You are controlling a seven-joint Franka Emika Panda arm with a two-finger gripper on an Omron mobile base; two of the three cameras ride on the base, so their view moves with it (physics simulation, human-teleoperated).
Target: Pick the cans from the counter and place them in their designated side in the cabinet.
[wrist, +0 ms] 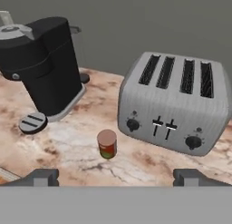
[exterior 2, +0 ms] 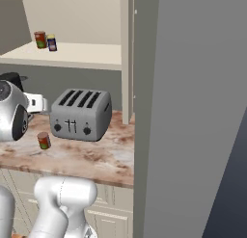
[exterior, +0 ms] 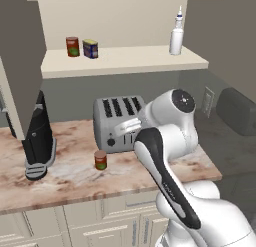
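Observation:
A red-brown can (exterior: 100, 160) (exterior 2: 44, 140) (wrist: 107, 144) with a green label stands upright on the marbled counter (exterior: 70, 178) (wrist: 149, 166), in front of the toaster's left end. My gripper (wrist: 116, 178) hovers above and short of it, open wide, with nothing between its fingertips (wrist: 43, 177). On the cabinet shelf (exterior: 130, 58) (exterior 2: 82, 54) stand a second red-brown can (exterior: 73, 46) (exterior 2: 40, 39) and a blue can (exterior: 90, 49) (exterior 2: 51, 43) with a yellow top, side by side at the left.
A silver four-slot toaster (exterior: 119, 123) (exterior 2: 81, 114) (wrist: 174, 103) sits just behind the counter can. A black coffee machine (exterior: 39, 138) (wrist: 45, 66) stands to the left. A white squeeze bottle (exterior: 176, 36) is at the shelf's right end. The open grey-brown cabinet door (exterior 2: 193, 112) stands at the left.

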